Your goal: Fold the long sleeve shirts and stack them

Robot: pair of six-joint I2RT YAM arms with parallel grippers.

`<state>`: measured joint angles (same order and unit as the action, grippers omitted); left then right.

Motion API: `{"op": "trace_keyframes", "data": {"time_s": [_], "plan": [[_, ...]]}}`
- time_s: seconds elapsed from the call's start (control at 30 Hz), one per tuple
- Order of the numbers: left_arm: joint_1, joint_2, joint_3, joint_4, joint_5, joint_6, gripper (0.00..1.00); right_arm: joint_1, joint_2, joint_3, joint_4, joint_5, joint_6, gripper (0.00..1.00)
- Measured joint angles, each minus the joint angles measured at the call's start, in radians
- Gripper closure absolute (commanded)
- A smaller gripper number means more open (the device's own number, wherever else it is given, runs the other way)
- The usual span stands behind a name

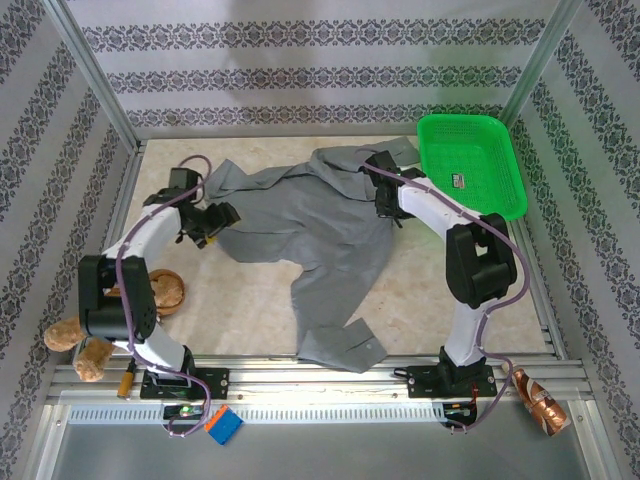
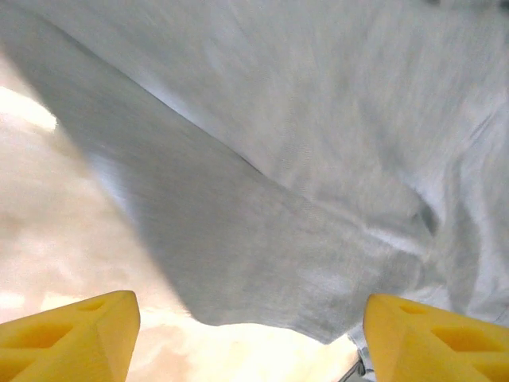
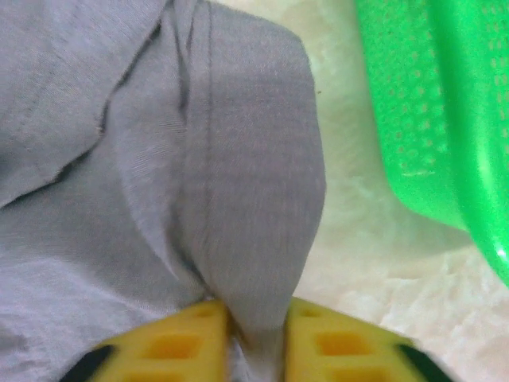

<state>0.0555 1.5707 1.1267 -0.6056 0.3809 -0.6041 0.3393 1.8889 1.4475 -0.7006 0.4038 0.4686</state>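
The grey long sleeve shirt (image 1: 310, 220) lies spread and rumpled across the middle of the table, one cuffed sleeve (image 1: 340, 345) trailing to the front edge. My right gripper (image 1: 386, 205) is at the shirt's right side, shut on a pinched fold of grey fabric (image 3: 254, 239) between its yellow fingers (image 3: 183, 342). My left gripper (image 1: 212, 228) stands open at the shirt's left edge, its yellow fingers (image 2: 67, 334) wide apart over the table with the grey hem (image 2: 262, 263) just ahead of them, nothing between them.
A green basket (image 1: 470, 165) sits at the back right, close to my right gripper, its green wall (image 3: 429, 111) in the right wrist view. A brown plush toy (image 1: 165, 292) lies at the left by my left arm. Metal frame posts border the table.
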Motion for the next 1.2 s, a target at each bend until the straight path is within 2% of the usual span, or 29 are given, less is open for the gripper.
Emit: {"op": "trace_keyframes", "data": {"time_s": [0.07,0.17,0.33,0.5,0.63,0.93,1.1,1.2], "plan": [[0.056,-0.029,0.005,-0.023,-0.010,0.000,0.24,-0.008,-0.018,-0.003,0.011,-0.014,-0.009,0.39],[0.114,-0.031,0.002,-0.046,-0.019,0.000,0.26,-0.002,-0.069,-0.017,0.034,-0.062,-0.026,0.29],[0.130,0.013,-0.045,-0.036,0.006,-0.021,0.32,0.069,-0.206,-0.051,0.082,-0.171,-0.072,0.16],[0.130,0.117,-0.059,0.035,0.042,-0.053,0.43,0.168,-0.316,-0.089,0.110,-0.292,-0.095,0.15],[0.128,0.184,-0.058,0.096,0.067,-0.072,0.49,0.200,-0.346,-0.164,0.123,-0.343,-0.086,0.15],[0.108,0.278,-0.001,0.108,0.061,-0.108,0.64,0.207,-0.336,-0.280,0.126,-0.371,-0.046,0.16],[0.060,0.343,0.094,0.066,0.028,-0.100,0.68,0.207,-0.270,-0.291,0.143,-0.378,-0.045,0.18],[0.040,0.377,0.136,0.067,0.025,-0.080,0.76,0.207,-0.222,-0.300,0.154,-0.387,-0.045,0.18]]}}
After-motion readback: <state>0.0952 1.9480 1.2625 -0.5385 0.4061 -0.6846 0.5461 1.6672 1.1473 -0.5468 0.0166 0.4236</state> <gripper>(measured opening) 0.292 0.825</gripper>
